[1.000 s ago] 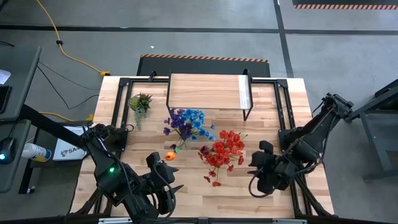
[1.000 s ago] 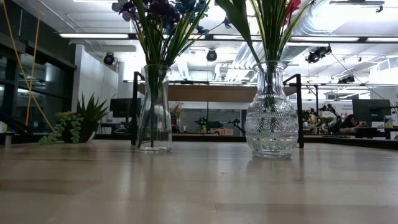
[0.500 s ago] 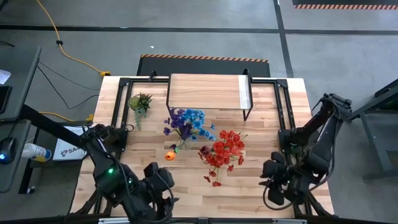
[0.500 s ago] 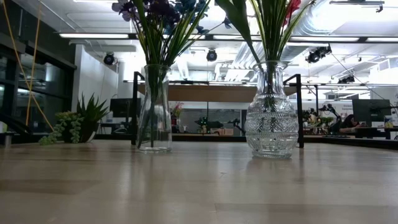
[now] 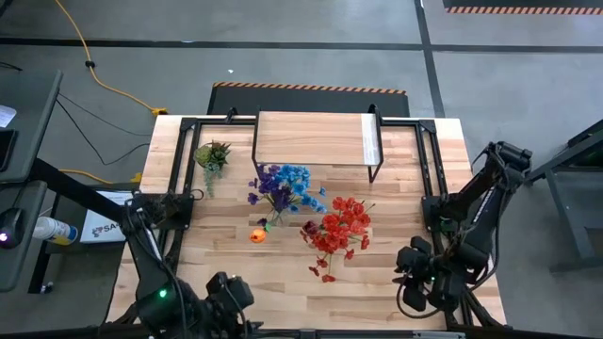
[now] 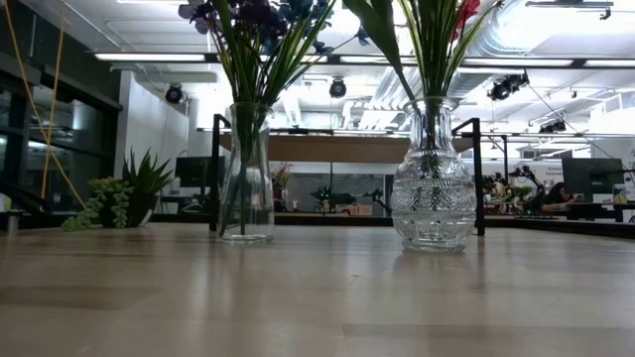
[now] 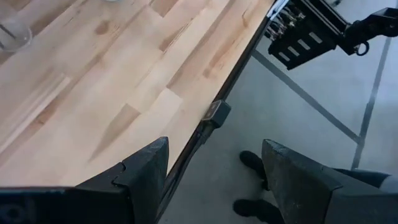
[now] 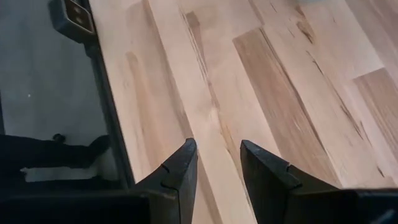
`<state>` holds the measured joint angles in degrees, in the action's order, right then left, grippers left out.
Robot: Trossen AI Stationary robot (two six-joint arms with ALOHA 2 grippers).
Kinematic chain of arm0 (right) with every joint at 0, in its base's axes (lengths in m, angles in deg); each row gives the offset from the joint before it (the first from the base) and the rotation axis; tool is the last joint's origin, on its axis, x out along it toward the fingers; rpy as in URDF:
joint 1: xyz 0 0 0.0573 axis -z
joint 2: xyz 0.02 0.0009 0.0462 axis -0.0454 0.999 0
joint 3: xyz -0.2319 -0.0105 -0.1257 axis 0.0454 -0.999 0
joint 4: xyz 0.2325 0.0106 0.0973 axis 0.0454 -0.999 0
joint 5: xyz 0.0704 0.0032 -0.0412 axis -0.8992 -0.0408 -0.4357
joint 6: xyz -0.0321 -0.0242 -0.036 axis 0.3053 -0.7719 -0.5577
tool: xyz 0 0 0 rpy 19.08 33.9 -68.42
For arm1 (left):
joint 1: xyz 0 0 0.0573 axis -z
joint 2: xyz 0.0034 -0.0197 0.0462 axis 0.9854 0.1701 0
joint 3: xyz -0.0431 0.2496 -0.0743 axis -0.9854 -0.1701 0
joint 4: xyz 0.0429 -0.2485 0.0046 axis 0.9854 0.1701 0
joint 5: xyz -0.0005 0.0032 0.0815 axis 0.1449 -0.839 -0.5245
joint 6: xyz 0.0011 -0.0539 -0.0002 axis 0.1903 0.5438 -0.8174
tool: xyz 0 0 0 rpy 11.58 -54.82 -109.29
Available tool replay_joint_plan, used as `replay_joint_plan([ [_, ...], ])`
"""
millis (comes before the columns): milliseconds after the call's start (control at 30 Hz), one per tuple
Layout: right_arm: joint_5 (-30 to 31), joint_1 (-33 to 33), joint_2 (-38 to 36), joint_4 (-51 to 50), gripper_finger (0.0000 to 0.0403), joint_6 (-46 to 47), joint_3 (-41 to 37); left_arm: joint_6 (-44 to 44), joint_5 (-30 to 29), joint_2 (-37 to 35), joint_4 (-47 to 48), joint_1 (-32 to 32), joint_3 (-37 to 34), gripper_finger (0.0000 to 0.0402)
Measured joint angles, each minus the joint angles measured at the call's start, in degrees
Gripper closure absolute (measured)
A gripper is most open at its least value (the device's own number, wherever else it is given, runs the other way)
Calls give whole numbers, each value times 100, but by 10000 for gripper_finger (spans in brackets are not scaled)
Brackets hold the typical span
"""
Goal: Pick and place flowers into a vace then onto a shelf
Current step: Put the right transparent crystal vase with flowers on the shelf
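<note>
"Pale wood under you, and nothing else?" the operator asks.

"Nothing else. My right jaws are empty and nearly closed, a narrow gap only, over bare counter (image 8: 280, 74) by its near edge. My left jaws are empty too but spread wide, right at the near edge, half over the floor."

"Where are the flowers from there?"

"All ahead of me, toward the far side. The red flowers (image 5: 337, 231) stand in the cut-glass vase (image 6: 432, 188), ahead of my right jaws and inward. The blue and purple flowers (image 5: 283, 185) stand in the slim vase (image 6: 245, 178), ahead of my left jaws and a little farther on. One orange bloom (image 5: 257, 235) leans out over the counter from the slim vase, on my left side. I can't make out how its stem runs."

"And the shelf?"

"The shelf (image 5: 316, 139) is beyond both vases, bare on top. The vases stand upright, so I'd judge a level side approach suits each: right jaws for the red, left for the blue and the orange bloom."
</note>
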<state>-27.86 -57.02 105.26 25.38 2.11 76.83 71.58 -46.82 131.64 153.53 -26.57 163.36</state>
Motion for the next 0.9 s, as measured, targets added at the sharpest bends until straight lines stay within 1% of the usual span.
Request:
replay_joint_plan([
  [200,15,18,0,229,289,2,-276,449,-111,269,23,113,0,110],
  [567,17,75,0,218,289,-272,-282,834,-152,761,89,115,0,110],
  [767,-54,75,0,214,289,-551,-282,1269,-94,1010,328,115,0,110],
  [900,-193,75,0,214,289,-643,-282,1438,22,1046,364,115,0,110],
])
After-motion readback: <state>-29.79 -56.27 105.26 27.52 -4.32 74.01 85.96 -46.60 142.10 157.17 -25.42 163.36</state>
